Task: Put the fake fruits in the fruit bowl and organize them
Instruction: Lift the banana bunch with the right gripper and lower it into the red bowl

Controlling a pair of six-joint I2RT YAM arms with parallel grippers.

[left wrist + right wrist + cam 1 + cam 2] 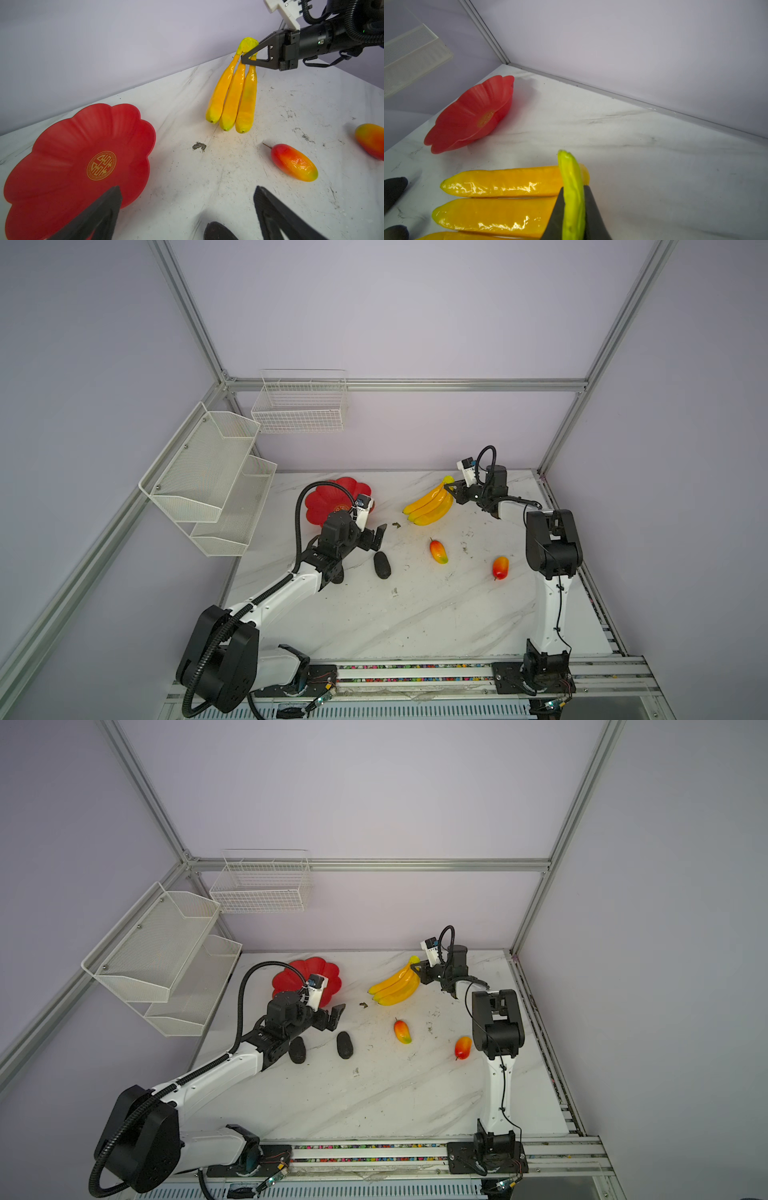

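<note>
Plainly the right gripper [246,57] has its jaws clamped on the green stem of the banana bunch [232,97], a sensible hold. The bunch is held above the tabletop [415,614], apart from the fruit bowl [62,145], and looks stiff, light and slippery. The jaws of the left gripper [376,538] stand apart.

Glossy banana bunch [232,97]; glossy red plastic bowl [62,145].

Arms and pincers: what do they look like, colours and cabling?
Both arms have white links and black joints. The left arm carries a thick black corrugated hose; the right arm a thin black cable. The left pincer and right pincer have black triangular fingers.
</note>
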